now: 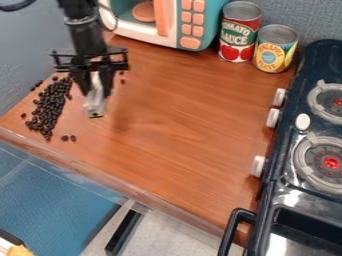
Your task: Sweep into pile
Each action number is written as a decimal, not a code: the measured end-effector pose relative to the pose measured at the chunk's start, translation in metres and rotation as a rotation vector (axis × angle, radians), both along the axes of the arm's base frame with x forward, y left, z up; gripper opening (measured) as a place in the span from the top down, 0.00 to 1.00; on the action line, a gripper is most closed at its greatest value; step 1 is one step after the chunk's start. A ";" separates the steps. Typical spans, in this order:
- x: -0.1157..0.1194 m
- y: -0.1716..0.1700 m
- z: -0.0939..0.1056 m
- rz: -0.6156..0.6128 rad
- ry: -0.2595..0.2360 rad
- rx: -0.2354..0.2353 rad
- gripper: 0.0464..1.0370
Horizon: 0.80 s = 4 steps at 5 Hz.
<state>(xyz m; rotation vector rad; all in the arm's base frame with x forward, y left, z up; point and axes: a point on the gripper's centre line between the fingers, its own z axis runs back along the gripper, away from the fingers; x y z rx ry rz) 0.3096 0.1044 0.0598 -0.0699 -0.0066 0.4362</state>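
Beans [48,107] lie mostly heaped toward nine o'clock on the counter [180,115], so gathering seems well along, and the gripper [95,80], closed on a pale sweeping tool [95,102], should next coax inward the strays at the heap's two and five o'clock.

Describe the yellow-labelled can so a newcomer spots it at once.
Find the toy microwave on the wooden counter, then look toward the stove. The yellow-labelled can stands nearer the stove, looking shorter than its neighbour, the red-and-green-labelled can.
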 end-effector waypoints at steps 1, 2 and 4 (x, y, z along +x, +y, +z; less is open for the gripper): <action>0.024 -0.018 0.001 0.038 -0.016 0.018 0.68; 0.044 -0.026 -0.022 0.079 0.050 0.026 0.68; 0.069 -0.023 -0.044 0.122 0.079 0.085 0.67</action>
